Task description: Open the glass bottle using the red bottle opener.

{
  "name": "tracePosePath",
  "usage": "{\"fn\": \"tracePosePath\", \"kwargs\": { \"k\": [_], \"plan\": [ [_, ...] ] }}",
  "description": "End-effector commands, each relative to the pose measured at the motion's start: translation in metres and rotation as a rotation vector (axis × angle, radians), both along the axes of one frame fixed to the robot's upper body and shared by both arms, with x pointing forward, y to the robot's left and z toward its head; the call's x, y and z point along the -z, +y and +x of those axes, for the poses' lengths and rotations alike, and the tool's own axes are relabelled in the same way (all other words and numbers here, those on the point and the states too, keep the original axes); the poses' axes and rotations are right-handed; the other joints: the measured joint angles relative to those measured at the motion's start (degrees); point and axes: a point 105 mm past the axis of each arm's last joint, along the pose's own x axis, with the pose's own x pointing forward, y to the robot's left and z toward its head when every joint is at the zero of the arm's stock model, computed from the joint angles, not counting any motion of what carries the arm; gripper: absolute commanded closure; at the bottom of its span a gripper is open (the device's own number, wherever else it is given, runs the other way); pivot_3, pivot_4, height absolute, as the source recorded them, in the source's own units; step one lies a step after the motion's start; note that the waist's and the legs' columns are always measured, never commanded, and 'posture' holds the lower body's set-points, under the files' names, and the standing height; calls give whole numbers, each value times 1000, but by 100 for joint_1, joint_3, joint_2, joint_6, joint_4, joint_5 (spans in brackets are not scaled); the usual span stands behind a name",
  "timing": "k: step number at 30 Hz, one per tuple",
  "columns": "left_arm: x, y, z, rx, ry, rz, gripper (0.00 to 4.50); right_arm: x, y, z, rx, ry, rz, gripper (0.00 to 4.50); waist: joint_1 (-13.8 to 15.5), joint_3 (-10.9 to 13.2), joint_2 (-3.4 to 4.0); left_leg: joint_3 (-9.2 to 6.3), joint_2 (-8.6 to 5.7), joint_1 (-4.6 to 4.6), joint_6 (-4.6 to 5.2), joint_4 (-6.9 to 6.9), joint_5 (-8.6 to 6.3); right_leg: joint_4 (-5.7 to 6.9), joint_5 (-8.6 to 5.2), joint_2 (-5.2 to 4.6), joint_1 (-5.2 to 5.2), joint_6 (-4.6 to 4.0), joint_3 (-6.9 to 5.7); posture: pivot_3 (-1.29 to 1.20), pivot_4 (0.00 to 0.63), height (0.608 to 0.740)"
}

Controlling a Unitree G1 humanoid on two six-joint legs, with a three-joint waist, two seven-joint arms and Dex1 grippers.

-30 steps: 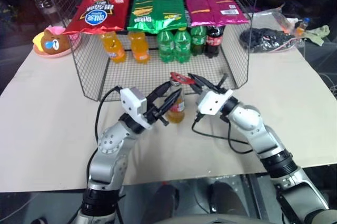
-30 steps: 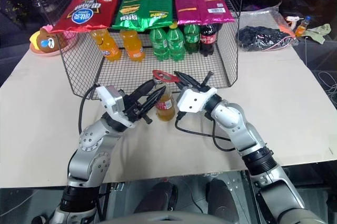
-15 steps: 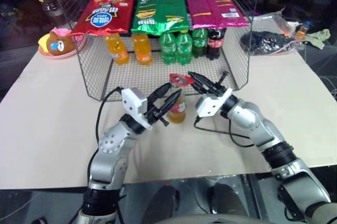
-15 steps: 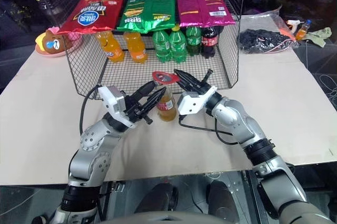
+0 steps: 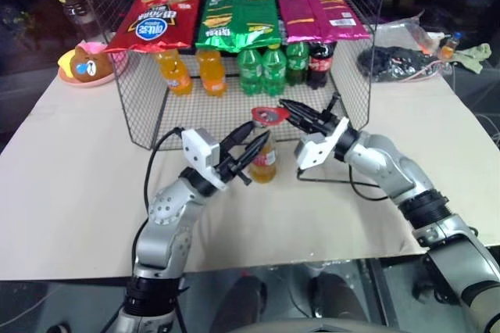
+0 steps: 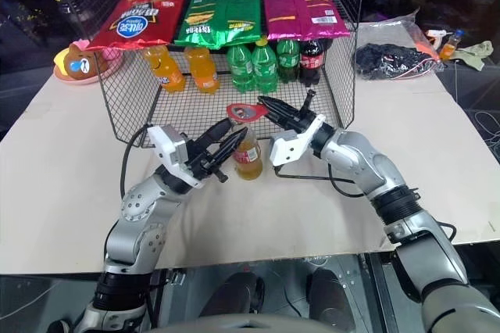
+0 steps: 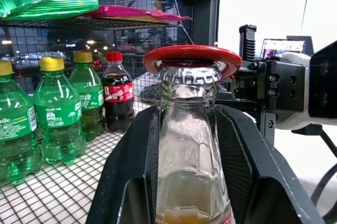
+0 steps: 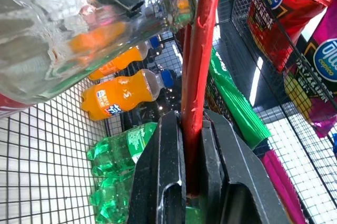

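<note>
On the table [image 5: 70, 161], just before the wire rack [image 5: 141, 118], the left end effector [image 5: 248, 153] clamps the upright glass bottle [image 5: 264, 162]; the right end effector [image 5: 293, 110] pinches the red bottle opener [image 5: 268, 116], its loop over the cap [image 7: 188, 69].

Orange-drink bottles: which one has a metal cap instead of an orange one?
The glass bottle held in the left claw, in front of the wire rack; the two plastic orange bottles stand inside it.
</note>
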Motion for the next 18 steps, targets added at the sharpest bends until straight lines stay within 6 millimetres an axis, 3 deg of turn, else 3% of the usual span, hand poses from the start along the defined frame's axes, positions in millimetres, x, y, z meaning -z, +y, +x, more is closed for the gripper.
{"fn": "tracePosePath", "kwargs": {
  "k": [1, 11, 18],
  "plan": [
    [16, -6, 4, 12, 70, 25, 3140, -6, 2, -1, -16, -62, -66, 4422, -3, 0, -1, 1, 0, 0, 0, 0, 0, 0, 0, 0, 0, 0, 1, 0, 150, 740],
    [19, -5, 3, 9, 78, 25, 3140, -26, -5, 6, 16, -122, -42, 4422, -13, 0, 0, 4, 3, -1, -1, -35, 0, -17, -1, 1, -9, -1, 4, 0, 150, 740],
    [20, -5, 2, 7, 85, 25, 3140, -46, -5, 1, 3, -159, 64, 4422, -14, 0, 0, 6, 4, -1, -1, -49, 0, -29, -1, 0, -12, -1, 6, 0, 150, 740]
  ]
}}
